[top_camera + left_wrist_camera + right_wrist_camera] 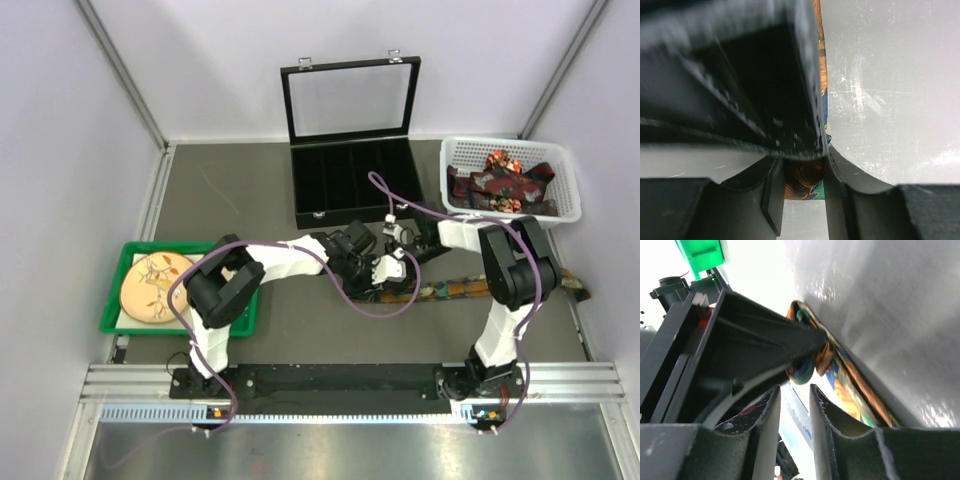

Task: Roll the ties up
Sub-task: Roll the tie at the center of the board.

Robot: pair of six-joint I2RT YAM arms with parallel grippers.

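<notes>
Left hand (pixel 801 172) clamps the rolled end of the tie (pixel 840 385), presumably so the coil cannot unwind; the tail lies flat along the bench (pixel 300 340). Right hand (pixel 794 390) alongside, fingers narrowly parted; whether it grips anything cannot be told.

Lab test cell; white walls (pixel 230 70), aluminium rail (pixel 130 378)

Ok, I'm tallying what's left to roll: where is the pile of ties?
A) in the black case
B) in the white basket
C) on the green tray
B: the bunched ties lie inside the white basket at far right; the green tray carries a plate.
</notes>
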